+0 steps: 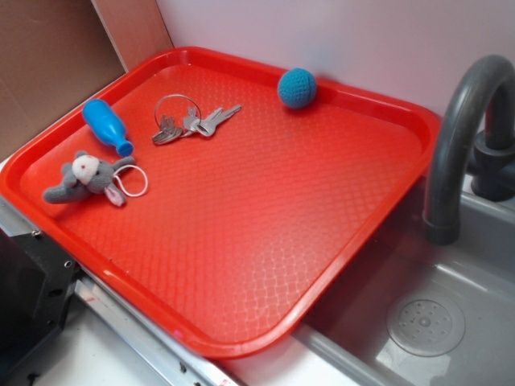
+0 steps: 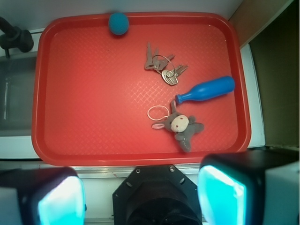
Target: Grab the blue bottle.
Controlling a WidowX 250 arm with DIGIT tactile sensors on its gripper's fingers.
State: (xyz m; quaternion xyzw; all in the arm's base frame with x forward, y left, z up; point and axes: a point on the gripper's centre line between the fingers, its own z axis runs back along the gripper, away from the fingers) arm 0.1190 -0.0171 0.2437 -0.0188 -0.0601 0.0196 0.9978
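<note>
Claw (image 2: pixel 140 197) gapes above tray's (image 2: pixel 93 140) near rim.

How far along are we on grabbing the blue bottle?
Nothing looks done yet. The blue bottle lies on its side on the red tray, untouched, its neck pointing toward the plush toy and the keys close by. The claw is open, high above the tray's near edge, holding nothing. Left: move over the bottle, descend, close on it.

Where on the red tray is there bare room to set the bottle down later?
The red plastic tray is bare across its half nearer the grey sink. The opposite end is crowded: blue plastic bottle, metal keys on a ring, grey plush toy. The teal crocheted ball sits alone against the wall-side rim.
</note>
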